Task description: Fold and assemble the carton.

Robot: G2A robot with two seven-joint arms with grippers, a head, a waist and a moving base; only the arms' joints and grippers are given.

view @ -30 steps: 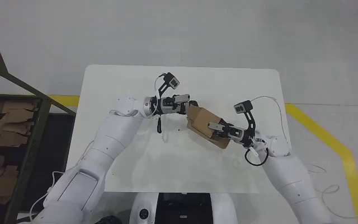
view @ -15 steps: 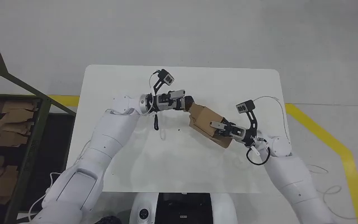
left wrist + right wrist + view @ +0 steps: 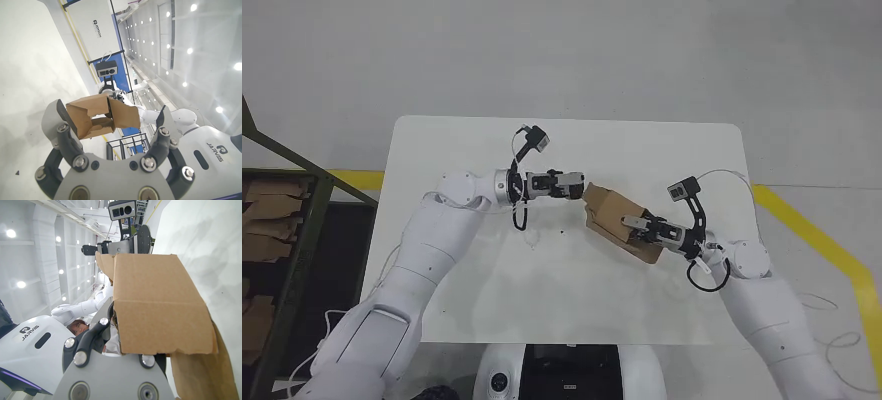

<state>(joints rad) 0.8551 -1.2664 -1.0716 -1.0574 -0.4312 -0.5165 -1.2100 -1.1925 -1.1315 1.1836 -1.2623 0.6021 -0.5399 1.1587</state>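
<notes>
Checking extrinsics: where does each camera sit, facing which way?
Top: above the arms, facing down on the white rectangular table; left claw, right claw at the brown cardboard carton.
Left wrist: behind its open claw, facing the carton, right arm beyond.
Right wrist: behind its claw, close on the carton.
Shared: both wrists see the carton, opposite ends.

Top view: overhead, facing straight down, well above the carton [image 3: 617, 215]. Left wrist view: just behind the left gripper [image 3: 112, 106], facing out past it. Right wrist view: just behind the right gripper [image 3: 634, 228], carton close ahead. Carton shared by all.
</notes>
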